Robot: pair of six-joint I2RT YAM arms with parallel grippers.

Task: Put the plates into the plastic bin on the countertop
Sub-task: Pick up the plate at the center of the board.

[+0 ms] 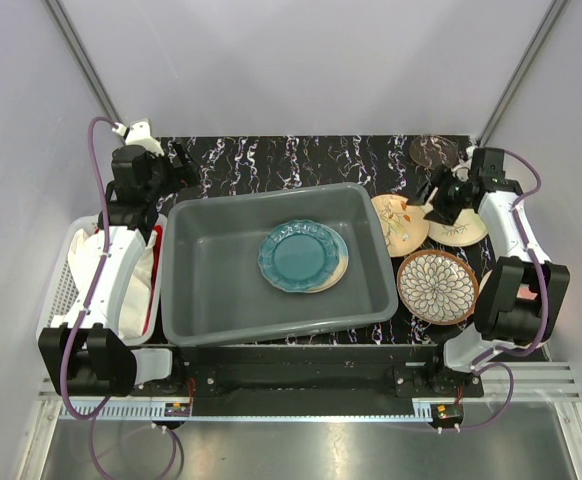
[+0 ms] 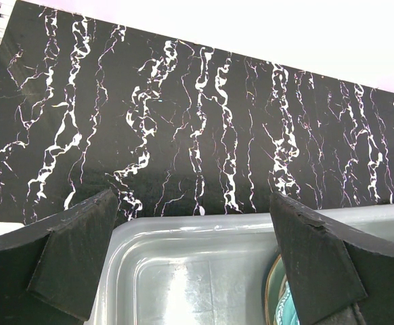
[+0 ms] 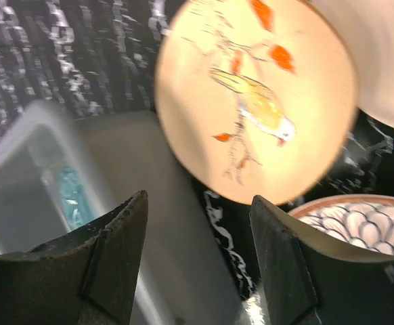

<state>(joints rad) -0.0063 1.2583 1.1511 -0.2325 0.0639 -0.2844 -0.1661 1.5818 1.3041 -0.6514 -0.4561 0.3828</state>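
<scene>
The left end effector (image 2: pixel 193 203) is wide open and empty over the bin (image 1: pixel 196 280) in mid surface (image 1: pixel 271 160); the right end effector (image 3: pixel 197 203), partly open and empty, hangs over a peach plate (image 1: pixel 396 232) near the right edge.

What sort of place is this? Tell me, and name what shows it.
Probably a lab test cell dressed as a kitchen counter: plain white walls enclose a marble-look countertop, with a grey plastic bin of plates flanked by two robot arms.
</scene>
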